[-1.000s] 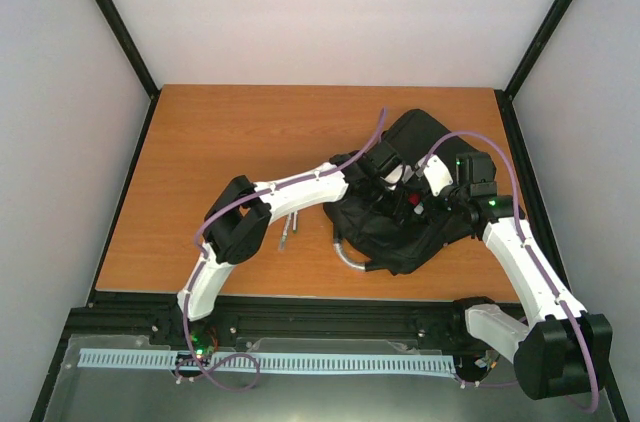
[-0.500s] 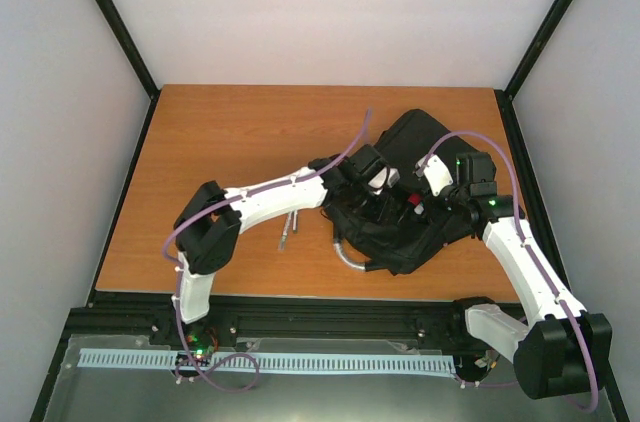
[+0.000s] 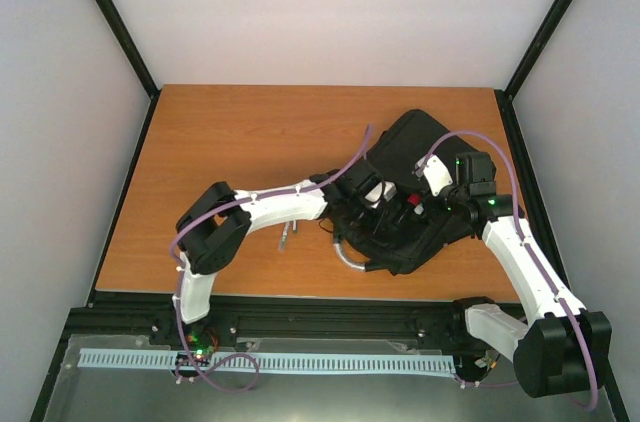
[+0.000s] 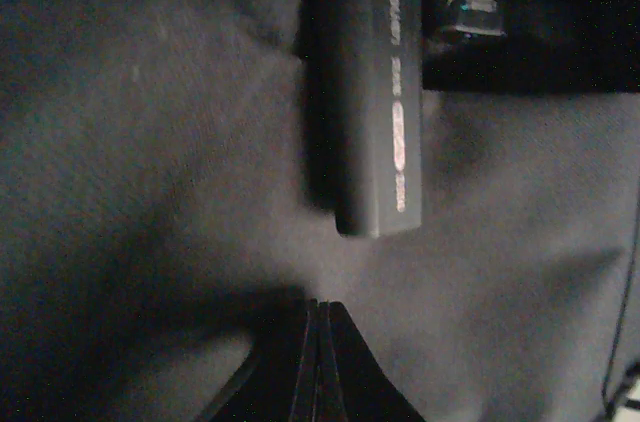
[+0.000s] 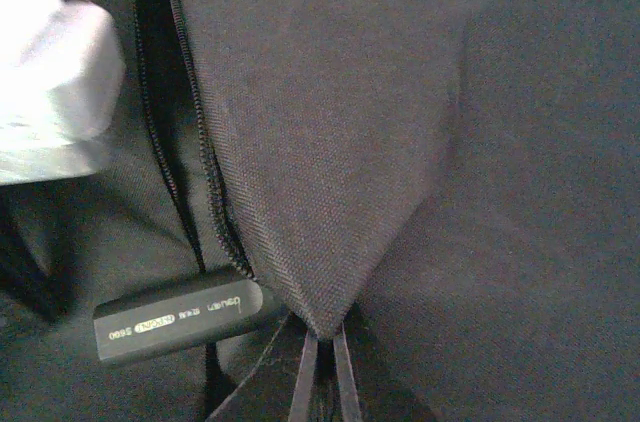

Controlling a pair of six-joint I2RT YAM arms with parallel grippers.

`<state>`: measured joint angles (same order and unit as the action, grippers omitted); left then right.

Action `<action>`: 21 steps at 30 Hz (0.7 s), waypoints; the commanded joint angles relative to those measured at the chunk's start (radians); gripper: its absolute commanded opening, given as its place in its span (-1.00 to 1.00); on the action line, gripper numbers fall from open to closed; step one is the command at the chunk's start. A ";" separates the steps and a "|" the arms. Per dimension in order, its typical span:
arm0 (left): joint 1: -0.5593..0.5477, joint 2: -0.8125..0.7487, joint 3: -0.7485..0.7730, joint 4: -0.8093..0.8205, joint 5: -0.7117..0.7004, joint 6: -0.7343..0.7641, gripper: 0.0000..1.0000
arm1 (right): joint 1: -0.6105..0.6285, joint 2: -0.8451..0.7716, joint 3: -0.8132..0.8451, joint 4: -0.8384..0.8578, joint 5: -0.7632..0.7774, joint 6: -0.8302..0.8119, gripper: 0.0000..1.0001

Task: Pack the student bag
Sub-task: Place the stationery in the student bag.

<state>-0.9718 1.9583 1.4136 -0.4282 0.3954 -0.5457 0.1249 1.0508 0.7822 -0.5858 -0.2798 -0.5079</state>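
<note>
**Fingers.** The right gripper [image 5: 322, 367] is clenched on a fold of the bag [image 3: 415, 139]. In the right wrist view the flap [image 5: 320, 142] draws to a point that runs in between the two fingers. The left gripper [image 4: 318, 320] has its fingers pressed together with nothing between them.

**Around the fingers.** The lifted flap holds the zip [image 5: 185, 152] mouth apart. Just beside the pinch, at the edge of the mouth, lies a black bar [image 5: 180, 322] with pale print. Whether it sits wholly inside the pocket cannot be told. The left tips hover over bag fabric, near one end of the bar but apart from it.

**Bag.** It lies crumpled on the right of the table [image 3: 220, 142], near the front edge, with its grey handle [image 3: 348, 256] toward the arm bases. Both grippers work over its middle.

**Step in hand (judged): seat the bar in the open pocket.**
1. Keep the right pinch firm and the flap raised, because a slack flap would let the mouth fall shut.
2. Use the closed left tips as a pusher, setting them on the bar's end rather than its side.
3. Push along the bar's long axis, low and slow, since soft fabric may bunch ahead of it.
4. Keep the tips off the zip teeth.
5. Let go of the flap only when the bar lies clear of the zip line.
</note>
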 commanded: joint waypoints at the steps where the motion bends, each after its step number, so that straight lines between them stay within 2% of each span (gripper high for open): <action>1: -0.011 0.071 0.077 0.071 0.002 0.000 -0.98 | -0.002 -0.008 0.010 0.080 -0.045 -0.001 -0.94; 13: -0.011 0.198 0.267 0.112 -0.148 -0.042 -0.98 | -0.005 -0.004 0.009 0.080 -0.041 -0.001 -0.94; 21: -0.011 0.231 0.289 0.183 -0.253 -0.102 -0.99 | -0.007 0.002 0.010 0.080 -0.041 -0.001 -0.94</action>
<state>-0.9825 2.1677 1.6558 -0.3634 0.2340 -0.5976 0.1131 1.0641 0.7822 -0.5358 -0.2546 -0.5076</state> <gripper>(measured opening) 0.012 0.031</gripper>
